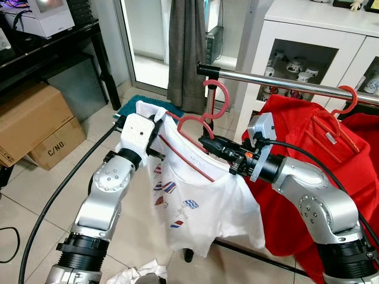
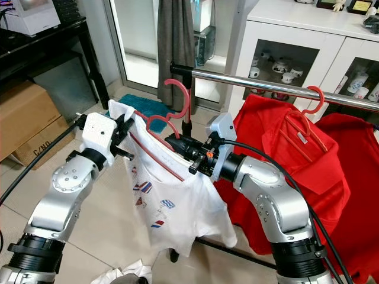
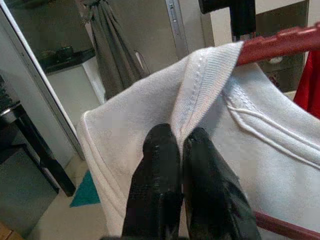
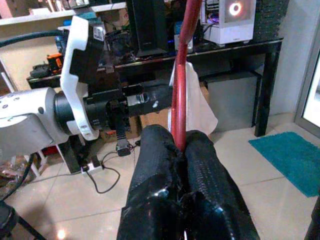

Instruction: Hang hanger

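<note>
right gripper [image 1: 206, 144] clamped on red hanger [image 1: 195, 123] just below rail [image 1: 284, 83]; left gripper [image 3: 181, 145] pinching white shirt [image 1: 201, 207] collar. hook could miss rail, shirt may slide off.

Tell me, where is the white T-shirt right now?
The white T-shirt hangs on a red hanger held between both hands, just below the metal rail, left of the red clothes.

A lived-in home room, tiled floor [image 1: 35, 189] thru-out. At upper right of the frame a white glass-front cabinet [image 1: 308, 44] shows ceramic cups; a metal clothes rail [image 1: 284, 83] w/ red garments [image 1: 314, 177] runs below it. Upper left: black desk [image 1: 53, 50] over cardboard boxes [image 1: 35, 124], grey curtain [image 1: 186, 53] by a glass door.
</note>
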`<state>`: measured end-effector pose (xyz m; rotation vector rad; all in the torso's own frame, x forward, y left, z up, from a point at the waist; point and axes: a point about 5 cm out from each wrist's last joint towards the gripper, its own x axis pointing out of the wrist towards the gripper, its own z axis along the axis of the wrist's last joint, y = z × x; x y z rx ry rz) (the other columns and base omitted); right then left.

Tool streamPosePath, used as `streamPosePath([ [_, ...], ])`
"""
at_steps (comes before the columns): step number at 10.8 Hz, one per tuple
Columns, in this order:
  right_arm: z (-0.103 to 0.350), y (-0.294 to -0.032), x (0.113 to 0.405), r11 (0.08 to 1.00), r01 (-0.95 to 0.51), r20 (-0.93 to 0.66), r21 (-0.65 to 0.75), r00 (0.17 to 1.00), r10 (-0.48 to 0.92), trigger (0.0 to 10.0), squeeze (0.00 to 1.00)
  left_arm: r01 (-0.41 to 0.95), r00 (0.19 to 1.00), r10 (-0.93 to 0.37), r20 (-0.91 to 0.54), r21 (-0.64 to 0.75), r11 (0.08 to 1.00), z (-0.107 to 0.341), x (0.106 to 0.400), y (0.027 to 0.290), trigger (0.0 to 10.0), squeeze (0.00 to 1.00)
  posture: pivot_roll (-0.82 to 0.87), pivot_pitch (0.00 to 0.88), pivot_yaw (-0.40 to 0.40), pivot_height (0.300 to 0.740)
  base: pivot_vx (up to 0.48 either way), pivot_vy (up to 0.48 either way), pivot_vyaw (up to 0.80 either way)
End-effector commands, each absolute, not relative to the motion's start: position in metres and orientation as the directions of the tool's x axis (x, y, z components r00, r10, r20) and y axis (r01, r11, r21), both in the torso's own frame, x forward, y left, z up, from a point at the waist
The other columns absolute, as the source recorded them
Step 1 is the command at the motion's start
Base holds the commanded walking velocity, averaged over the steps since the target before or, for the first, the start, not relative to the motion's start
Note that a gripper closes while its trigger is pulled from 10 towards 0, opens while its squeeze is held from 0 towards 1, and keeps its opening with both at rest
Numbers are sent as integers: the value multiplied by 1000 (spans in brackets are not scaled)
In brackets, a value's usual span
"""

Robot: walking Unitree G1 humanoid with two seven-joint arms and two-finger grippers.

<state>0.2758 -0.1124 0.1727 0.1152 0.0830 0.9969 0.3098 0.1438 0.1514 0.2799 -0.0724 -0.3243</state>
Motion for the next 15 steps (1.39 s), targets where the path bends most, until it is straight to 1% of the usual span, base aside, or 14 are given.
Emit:
streamPosePath([
  [1, 182, -114, 275, 541, -835, 12, 99, 544, 839, 0, 0, 292, 948, -315, 38, 285, 913, 156, 313, 148, 0, 0, -58, 0, 44, 740, 0, 0, 0],
  [3, 176, -118, 277, 572, -819, -39, 46, 571, 820, 0, 0, 305, 941, -335, 53, 305, 902, 165, 314, 152, 0, 0, -56, 0, 46, 740, 0, 0, 0],
  [5, 166, -122, 278, 580, -814, -123, -38, 580, 805, 0, 0, 330, 926, -372, 59, 351, 877, 178, 315, 157, 0, 0, -55, 0, 48, 740, 0, 0, 0],
  [7, 150, -135, 281, 597, -786, -240, -160, 618, 749, 0, 0, 369, 912, -410, 10, 417, 831, 184, 314, 164, 0, 0, -53, 0, 46, 740, 0, 0, 0],
  [8, 142, -144, 278, 568, -802, -323, -184, 595, 736, 0, 0, 371, 915, -400, -43, 477, 797, 185, 314, 175, 0, 0, -51, 0, 45, 740, 0, 0, 0],
  [9, 139, -150, 277, 545, -816, -348, -195, 577, 739, 0, 0, 356, 924, -373, -76, 523, 775, 187, 315, 186, 0, 0, -51, 0, 45, 740, 0, 0, 0],
  [10, 136, -158, 273, 508, -839, -391, -197, 542, 744, 0, 0, 340, 935, -331, -128, 592, 730, 190, 316, 204, 0, 0, -42, 0, 41, 740, 0, 0, 0],
  [11, 135, -169, 271, 501, -842, -405, -198, 536, 741, 0, 0, 334, 941, -272, -200, 670, 663, 191, 314, 228, 0, 0, -42, 0, 44, 740, 0, 0, 0],
  [12, 143, -173, 268, 520, -840, -339, -157, 540, 770, 0, 0, 279, 960, -170, -223, 705, 652, 188, 314, 257, 0, 0, -45, 0, 51, 740, 0, 0, 0],
  [13, 149, -174, 264, 507, -854, -305, -116, 517, 800, 0, 0, 246, 966, -101, -239, 719, 650, 185, 315, 275, 0, 0, -48, 0, 58, 740, 0, 0, 0],
  [14, 154, -172, 262, 502, -862, -252, -78, 504, 826, 0, 0, 236, 966, -79, -246, 712, 662, 183, 315, 282, 0, 0, -51, 0, 61, 740, 0, 0, 0],
  [15, 167, -167, 262, 518, -855, -90, 31, 514, 853, 0, 0, 218, 968, -80, -239, 634, 742, 173, 317, 284, 0, 0, -53, 0, 61, 740, 0, 0, 0],
])
